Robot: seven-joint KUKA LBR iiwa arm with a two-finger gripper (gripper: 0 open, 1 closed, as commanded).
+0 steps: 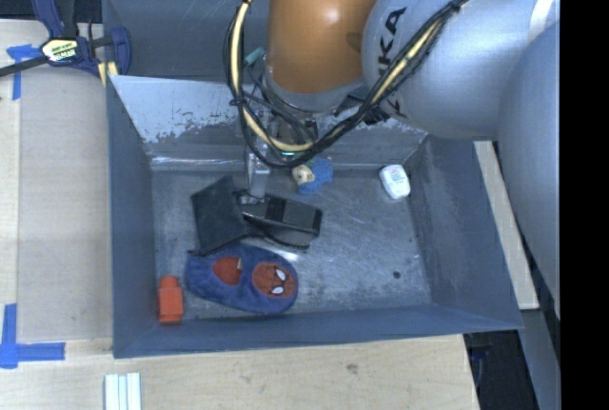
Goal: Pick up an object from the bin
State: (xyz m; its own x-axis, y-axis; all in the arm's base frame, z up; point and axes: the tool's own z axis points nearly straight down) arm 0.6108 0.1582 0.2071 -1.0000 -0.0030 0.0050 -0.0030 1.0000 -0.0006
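My gripper (259, 182) reaches down below the orange dome into the middle of the bin. Its tip is right at a black boxy thing (288, 218) and touches or nearly touches its left end. A flat black piece (215, 211) lies tilted just left of that. Close behind the gripper's right side sits a small blue thing with a beige end (315, 174). In front lies a blue cloth toy with two red faces (244, 280).
An orange block (170, 299) stands in the bin's front left corner. A small white thing (394, 181) lies at the back right. The big arm covers the bin's back right from above. Bare floor stretches over the right half.
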